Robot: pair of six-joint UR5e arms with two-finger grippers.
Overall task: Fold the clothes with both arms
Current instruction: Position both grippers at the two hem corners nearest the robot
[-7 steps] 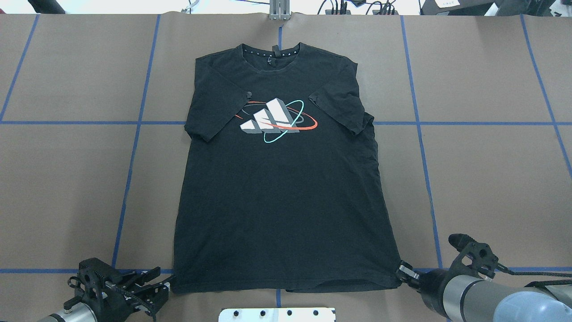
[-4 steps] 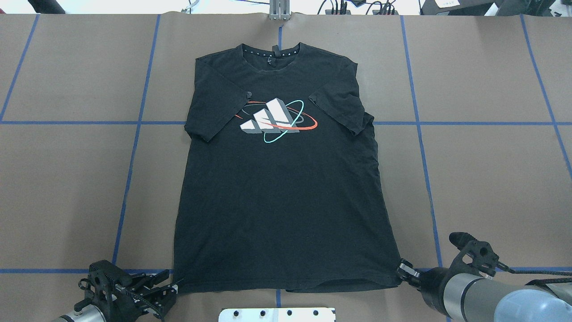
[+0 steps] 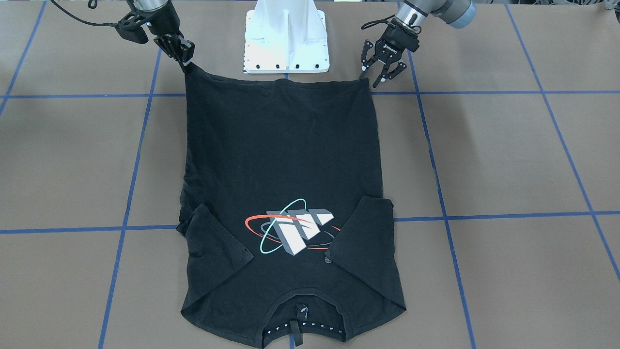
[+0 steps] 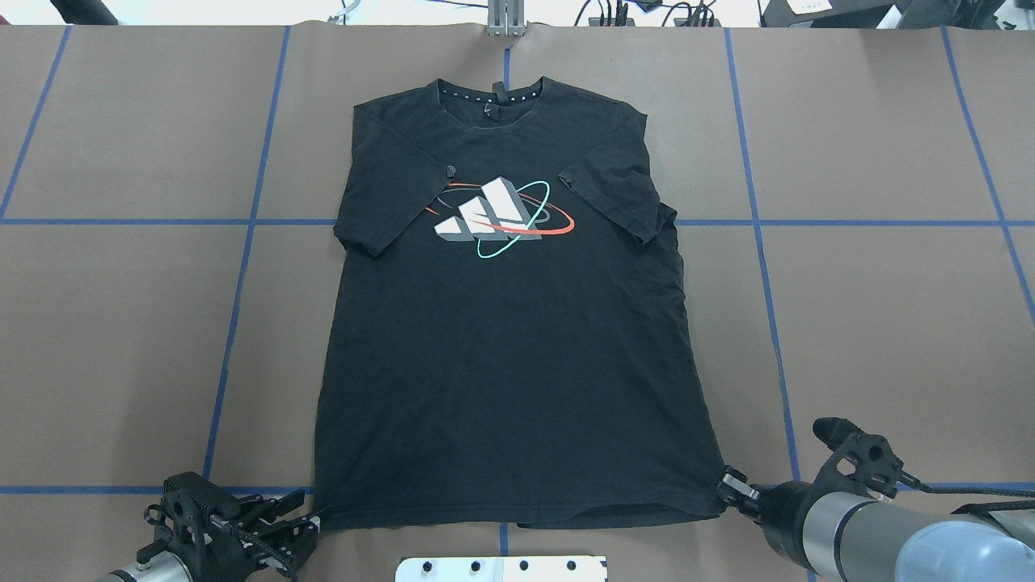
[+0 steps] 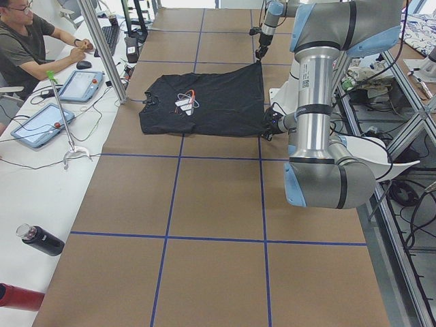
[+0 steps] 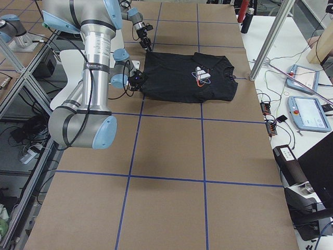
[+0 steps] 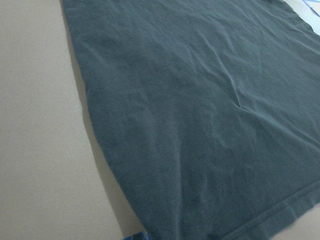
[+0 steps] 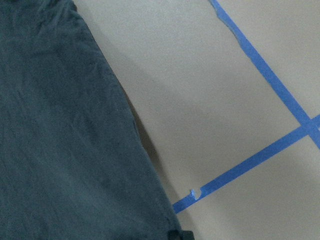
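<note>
Brown taped table (image 3: pixel 484 155), front view: T-shirt (image 3: pixel 281 160) lies flat, its long axis running away from the robot. Right gripper (image 3: pixel 185 59) is pinched on one hem corner. Left gripper (image 3: pixel 380 75) is half open beside the other. Overhead: left tips are almost at the hem. Left wrist: the hem edge is directly ahead.

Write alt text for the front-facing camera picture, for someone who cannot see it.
A black short-sleeved T-shirt lies flat, print up, on a brown table taped with blue grid lines, its collar nearest the camera. At the far hem, the robot's black right claw pinches one corner, while its black left claw hangs open beside the other corner.
</note>
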